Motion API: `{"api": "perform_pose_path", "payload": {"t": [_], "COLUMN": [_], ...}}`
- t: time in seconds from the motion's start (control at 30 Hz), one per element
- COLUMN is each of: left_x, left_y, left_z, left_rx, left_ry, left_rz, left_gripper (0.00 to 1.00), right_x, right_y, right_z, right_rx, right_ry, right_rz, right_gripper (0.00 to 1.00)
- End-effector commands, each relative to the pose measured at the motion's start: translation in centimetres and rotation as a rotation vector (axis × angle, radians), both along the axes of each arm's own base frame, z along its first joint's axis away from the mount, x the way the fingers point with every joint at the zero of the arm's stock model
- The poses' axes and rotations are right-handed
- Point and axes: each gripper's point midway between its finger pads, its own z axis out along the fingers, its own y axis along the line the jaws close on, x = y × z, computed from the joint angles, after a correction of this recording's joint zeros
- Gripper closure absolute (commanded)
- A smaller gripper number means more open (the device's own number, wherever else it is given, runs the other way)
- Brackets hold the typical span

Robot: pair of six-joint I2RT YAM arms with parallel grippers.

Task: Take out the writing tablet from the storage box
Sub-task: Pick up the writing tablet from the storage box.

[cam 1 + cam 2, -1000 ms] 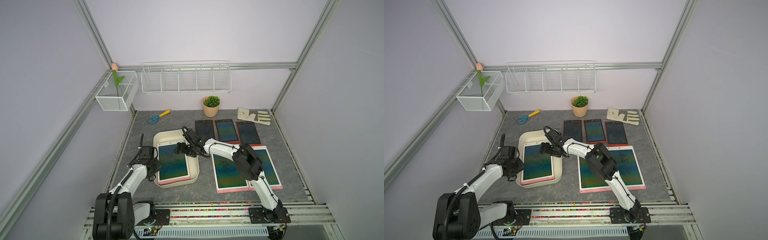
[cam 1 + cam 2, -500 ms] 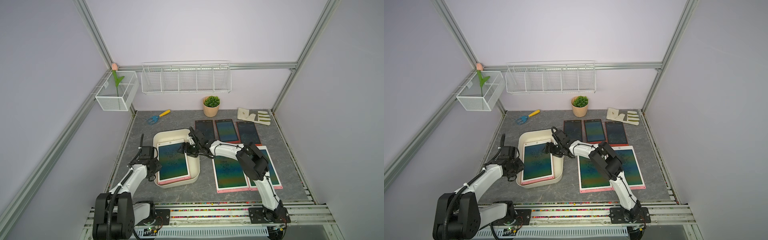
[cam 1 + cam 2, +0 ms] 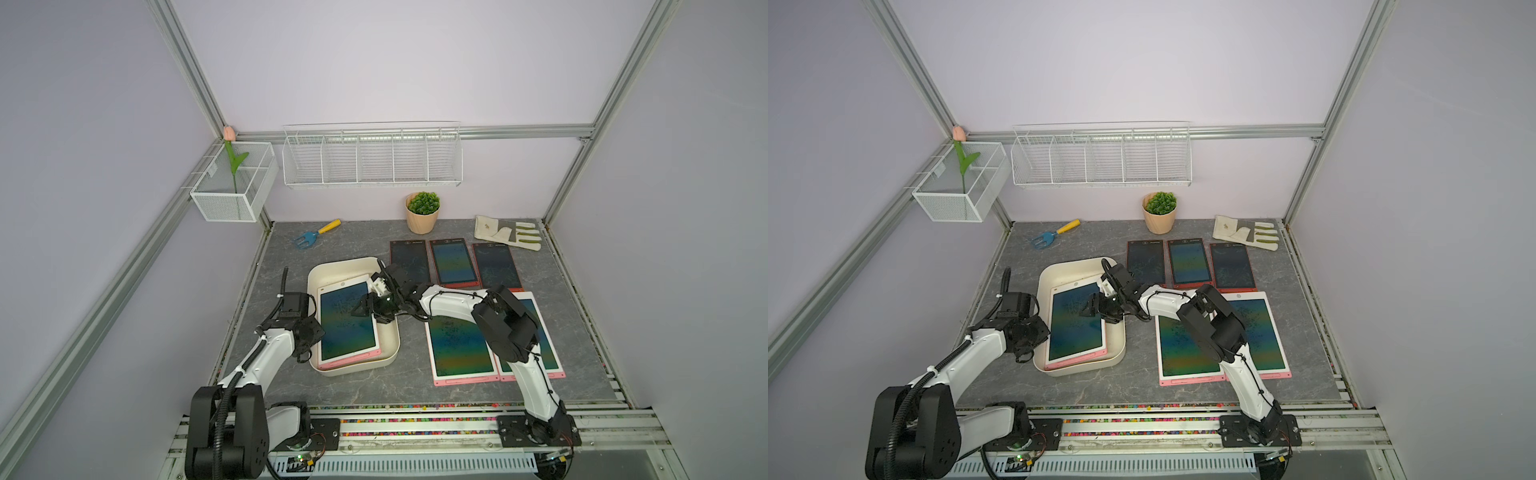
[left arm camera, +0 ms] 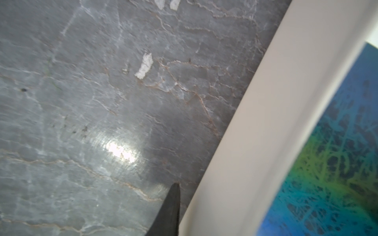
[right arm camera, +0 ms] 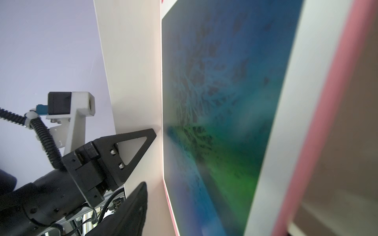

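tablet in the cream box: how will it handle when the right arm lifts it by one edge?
The writing tablet is a thin flat slab, so probably stiff and light. Its screen looks glossy, so likely slippery for the right gripper. It fills most of the storage box, so it may catch on the wall while tilting out.

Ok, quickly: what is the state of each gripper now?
Left gripper: closed on the wall of the storage box.
Right gripper: open, at the edge of the writing tablet.

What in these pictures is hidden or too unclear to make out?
- Left gripper: in both top views its own wrist hides the jaws at the storage box wall.
- Right gripper: whether it touches the writing tablet is too small to tell.
- Right wrist view: tablet screen blurred, edges cut off.
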Motion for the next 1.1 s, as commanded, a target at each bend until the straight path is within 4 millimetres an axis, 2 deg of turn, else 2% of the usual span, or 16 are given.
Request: {"api": "perform_pose_path", "payload": {"t": [0.0,0.1,0.37,0.57,0.73,1.07], "left_x": [-0.8,-0.8,-0.3,-0.3,0.1,0.4], "left_y": [1.0,1.0,0.8,1.3,1.6,1.7], "left_z": [-0.4,-0.4,-0.3,0.3,0.8,1.5], "left_rx": [0.021,0.018,0.006,0.018,0.025,0.021], "left_ry": [0.037,0.032,0.030,0.014,0.002,-0.013], "left_rz": [0.078,0.080,0.077,0.100,0.102,0.107], "left_gripper": [0.76,0.76,0.79,0.78,0.78,0.77], "right_x": [-0.1,0.0,-0.2,-0.3,-0.5,-0.1], "right_y": [-1.0,-0.7,0.6,1.3,1.5,1.2], "right_z": [-0.4,-0.5,0.0,-0.4,-0.8,-0.1], "right_rx": [-0.016,-0.009,-0.020,-0.016,-0.024,-0.032], "right_ry": [0.064,0.068,0.046,0.053,0.055,0.028], "right_rz": [-0.019,-0.009,0.041,0.057,0.072,0.083], "right_gripper": [0.37,0.44,0.50,0.58,0.65,0.72]}}
